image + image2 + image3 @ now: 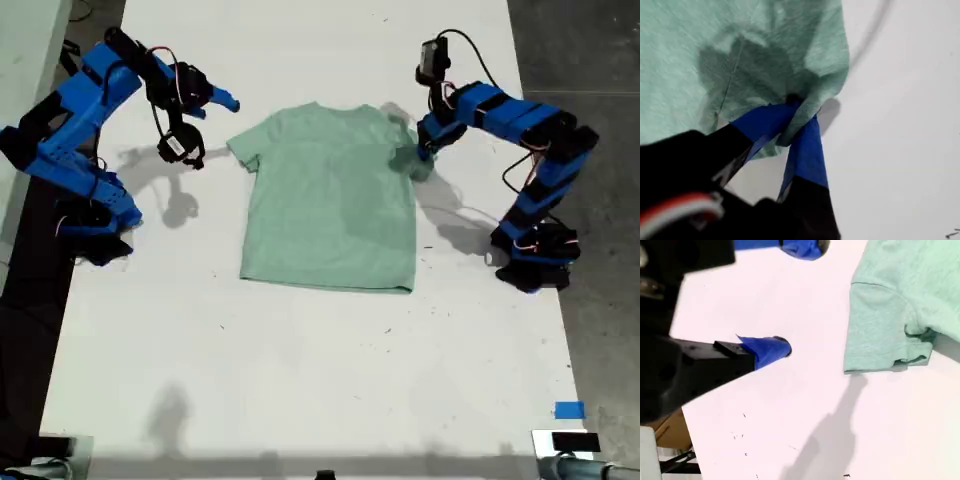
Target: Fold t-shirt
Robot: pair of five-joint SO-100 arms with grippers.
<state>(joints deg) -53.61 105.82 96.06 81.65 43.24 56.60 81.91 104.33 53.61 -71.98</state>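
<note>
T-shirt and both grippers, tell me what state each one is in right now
t-shirt: lying flat on the white table, unfolded, except the sleeve on the exterior view's right, which is pinched and bunched.
my first gripper: jaws shut on that sleeve.
my second gripper: jaws open, empty, beside the other sleeve without touching it.

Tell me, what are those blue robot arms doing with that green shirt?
They're starting to fold the t-shirt, which lies flat on the white table. My first gripper has pinched one sleeve, on the exterior view's right. My second gripper is open and hangs over bare table near the other sleeve, holding nothing.
</note>
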